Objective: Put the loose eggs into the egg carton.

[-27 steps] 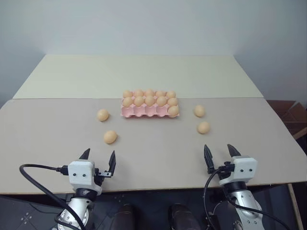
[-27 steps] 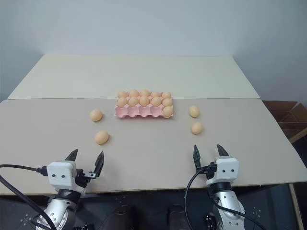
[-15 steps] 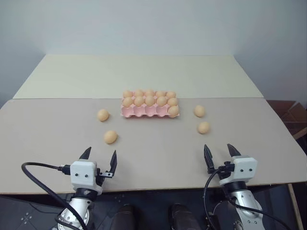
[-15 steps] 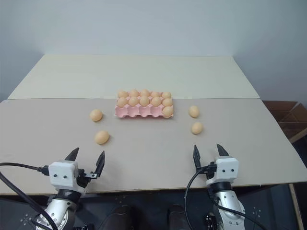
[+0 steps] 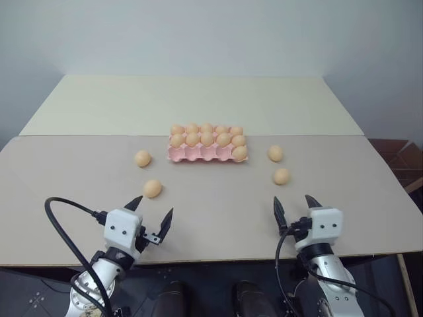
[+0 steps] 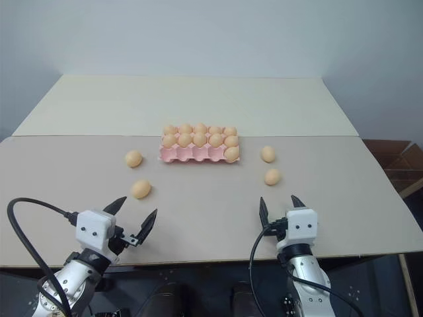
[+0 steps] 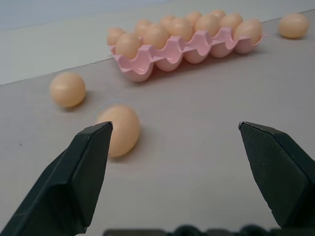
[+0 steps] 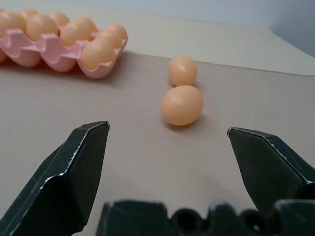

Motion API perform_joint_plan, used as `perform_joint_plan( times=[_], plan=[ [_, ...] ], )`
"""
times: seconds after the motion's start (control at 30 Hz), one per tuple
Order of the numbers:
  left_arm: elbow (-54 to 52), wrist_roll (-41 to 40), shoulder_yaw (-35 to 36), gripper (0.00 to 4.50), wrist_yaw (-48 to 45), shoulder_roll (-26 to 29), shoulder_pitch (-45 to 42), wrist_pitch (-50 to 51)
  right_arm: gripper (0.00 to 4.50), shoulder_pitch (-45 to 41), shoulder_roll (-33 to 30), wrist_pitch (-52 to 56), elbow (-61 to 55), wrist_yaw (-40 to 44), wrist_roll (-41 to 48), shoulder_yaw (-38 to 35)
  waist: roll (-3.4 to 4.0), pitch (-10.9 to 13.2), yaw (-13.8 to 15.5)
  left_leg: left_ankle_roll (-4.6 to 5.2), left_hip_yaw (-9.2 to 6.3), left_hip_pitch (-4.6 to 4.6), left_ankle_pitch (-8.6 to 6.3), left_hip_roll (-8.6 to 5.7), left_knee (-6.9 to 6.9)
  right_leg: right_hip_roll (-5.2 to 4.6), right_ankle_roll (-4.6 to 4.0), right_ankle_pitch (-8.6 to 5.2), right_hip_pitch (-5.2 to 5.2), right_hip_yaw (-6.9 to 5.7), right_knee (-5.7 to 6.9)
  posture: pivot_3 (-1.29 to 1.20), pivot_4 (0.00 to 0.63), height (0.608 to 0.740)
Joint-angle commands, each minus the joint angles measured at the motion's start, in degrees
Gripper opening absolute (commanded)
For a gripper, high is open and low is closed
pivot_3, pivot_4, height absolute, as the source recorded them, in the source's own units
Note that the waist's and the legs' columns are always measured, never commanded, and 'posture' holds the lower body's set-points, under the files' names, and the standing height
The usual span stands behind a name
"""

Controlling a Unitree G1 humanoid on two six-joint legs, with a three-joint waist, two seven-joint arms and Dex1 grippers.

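A flat pale pink moulded egg carton is sitting near the middle of the beige tabletop. Its two far rows are holding light orange-tan eggs, and the near row is holding one egg in its right-end cup while the other four near cups are standing empty.

Four loose light orange-tan oval eggs are lying on the table apart from the carton: two to its left and two to its right.

The left gripper is hovering over the near table edge with its black fingers spread wide, holding nothing, near the closer left egg.

The right gripper is likewise hovering with fingers spread wide and empty, facing the closer right egg.
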Motion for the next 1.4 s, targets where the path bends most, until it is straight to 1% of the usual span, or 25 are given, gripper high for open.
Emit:
perform_joint_plan(
  times=[0.03,0.1,0.13,0.2,0.3,0.37,0.43,0.57,0.73,0.97,1.1,1.27,1.37,1.4],
  plan=[
    [0.5,-3.3,0.5,4.45,-5.1,2.3,-3.5,-2.1,4.5,-2.9,-0.2,8.6,-5.9,-2.7,-4.0,1.5,0.01,0.0,0.0,0.0,0.0,0.0,0.0,0.0,0.0,0.0,0.0,0.0,-0.01,0.0,0.02,0.0,0.15,0.74],
    [2.1,-4.8,1.0,4.45,-8.9,4.5,-5.8,-4.5,4.5,-5.3,-0.2,14.8,-7.6,-4.0,-6.6,2.6,0.03,0.0,0.0,0.0,0.0,0.02,0.0,0.01,0.0,0.01,-0.02,0.0,-0.03,-0.01,0.07,0.0,0.15,0.74],
    [2.4,-5.7,1.3,4.45,-10.6,5.8,-6.6,-4.4,4.5,-6.3,0.3,16.7,-8.1,-4.3,-6.3,2.7,0.03,0.0,0.0,0.0,0.0,0.03,0.0,0.01,0.0,0.02,-0.03,0.0,-0.04,-0.01,0.09,0.0,0.15,0.74],
    [3.4,-13.4,3.3,4.45,-18.7,10.3,-9.3,-2.3,4.5,-10.1,1.3,23.8,-9.1,-4.8,-6.2,2.7,0.03,0.0,-0.1,0.0,0.0,0.05,0.0,0.01,0.0,0.03,-0.04,-0.01,-0.02,-0.02,0.1,0.0,0.15,0.74],
    [5.9,-18.9,4.4,4.45,-27.0,16.7,-13.0,-0.6,4.5,-16.0,3.1,30.7,-8.4,-6.6,-7.0,2.7,0.05,0.0,-0.1,0.0,-0.01,0.04,0.01,0.03,0.0,0.04,-0.05,-0.01,-0.06,-0.04,0.13,0.0,0.15,0.74],
    [7.3,-21.1,4.5,4.45,-30.6,19.8,-15.0,0.7,4.5,-19.6,3.8,33.3,-6.2,-7.7,-7.8,2.7,0.05,0.0,-0.1,0.0,0.01,0.04,0.01,0.02,0.0,0.04,-0.05,-0.02,-0.05,-0.03,0.12,0.0,0.15,0.74],
    [9.1,-20.9,4.1,4.45,-32.8,21.7,-16.7,0.4,4.5,-23.1,4.6,34.7,-2.8,-10.0,-9.2,2.2,0.05,0.0,-0.2,0.01,0.01,0.03,0.01,0.0,0.0,0.03,-0.03,-0.02,-0.05,-0.03,0.11,0.0,0.15,0.74],
    [11.2,-20.1,3.1,4.45,-34.5,22.4,-18.4,-0.6,4.5,-27.2,5.9,35.4,2.3,-12.0,-9.1,-0.5,0.06,0.0,-0.1,0.01,0.01,0.02,0.01,-0.01,0.0,0.05,-0.02,-0.02,-0.05,-0.05,0.12,0.0,0.15,0.74],
    [12.7,-18.4,1.7,4.45,-34.6,21.7,-19.8,-1.6,4.5,-32.7,7.2,35.7,9.7,-13.3,-8.3,-2.8,0.07,0.0,-0.3,0.01,0.02,0.01,0.01,-0.02,0.0,0.04,0.03,0.02,-0.04,-0.04,0.13,0.0,0.15,0.74],
    [13.2,-17.6,0.8,4.45,-34.5,21.1,-20.4,-2.2,4.5,-38.6,10.2,35.6,18.5,-17.4,-7.9,-6.2,0.09,0.0,-0.4,0.01,0.01,-0.03,0.01,0.0,0.0,0.06,0.03,0.02,-0.08,-0.03,0.15,0.0,0.15,0.74],
    [12.9,-17.3,0.7,4.45,-34.4,21.0,-19.9,-2.5,4.5,-40.7,11.7,34.5,21.7,-19.3,-7.7,-7.8,0.1,0.0,-0.5,0.01,0.0,-0.03,0.01,0.0,0.0,0.05,0.04,0.02,-0.07,-0.04,0.16,0.0,0.15,0.74],
    [13.0,-16.9,0.8,4.45,-34.5,20.8,-19.1,-3.2,4.5,-42.0,12.2,34.7,22.8,-20.4,-6.8,-9.6,0.12,0.0,-0.6,0.01,0.0,-0.04,0.01,0.0,0.0,0.05,0.04,0.02,-0.08,-0.04,0.16,0.0,0.15,0.74],
    [13.5,-16.5,0.8,4.5,-34.6,20.6,-18.9,-3.7,3.93,-42.2,12.3,34.4,22.9,-20.6,-6.3,-10.1,0.12,0.0,-0.7,0.01,0.0,-0.04,0.01,0.0,0.0,0.04,0.04,0.02,-0.08,-0.04,0.16,0.0,0.15,0.74],
    [13.7,-16.4,0.8,4.5,-34.6,20.6,-18.7,-3.9,3.67,-42.2,12.3,34.4,22.9,-20.7,-6.1,-10.2,0.12,0.0,-0.8,0.01,0.0,-0.04,0.01,0.0,0.0,0.04,0.03,0.02,-0.08,-0.04,0.16,0.0,0.15,0.74]
  ],
)
